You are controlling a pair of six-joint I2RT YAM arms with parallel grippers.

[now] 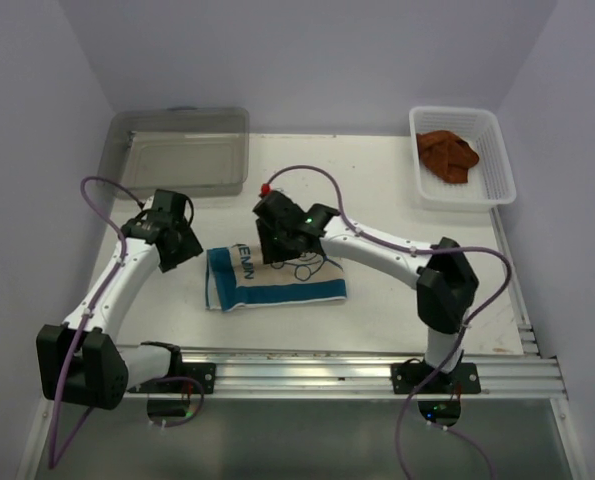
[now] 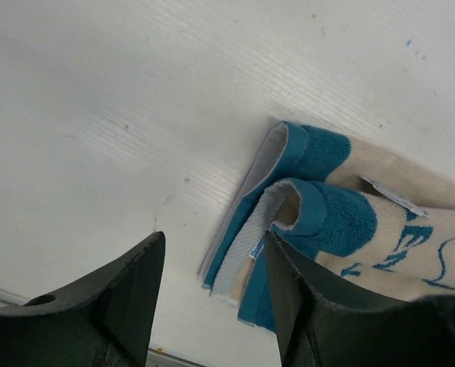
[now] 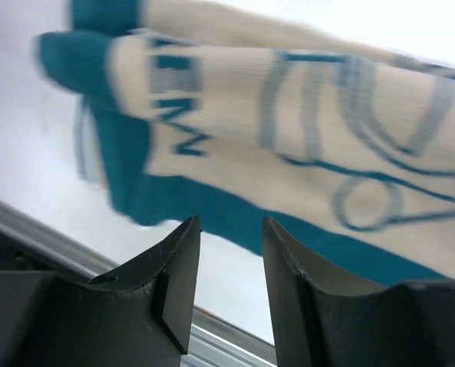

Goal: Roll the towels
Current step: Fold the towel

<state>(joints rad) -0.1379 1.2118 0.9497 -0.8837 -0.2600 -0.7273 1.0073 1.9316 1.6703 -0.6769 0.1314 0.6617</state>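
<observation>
A cream towel (image 1: 277, 282) with blue edges and blue print lies folded flat on the table between the arms. My left gripper (image 1: 185, 248) hovers just off its left end, open with nothing between its fingers (image 2: 213, 245). The towel's layered blue corner (image 2: 319, 206) lies just past its right finger. My right gripper (image 1: 275, 245) is above the towel's far edge, open and empty (image 3: 229, 225), with the printed cloth (image 3: 288, 115) beyond its tips. A rust-brown towel (image 1: 447, 155) lies crumpled in the basket at the back right.
A white mesh basket (image 1: 502, 165) stands at the back right and a clear plastic bin (image 1: 187, 160) at the back left. An aluminium rail (image 1: 337, 365) runs along the near edge. Side walls close in on the left and right.
</observation>
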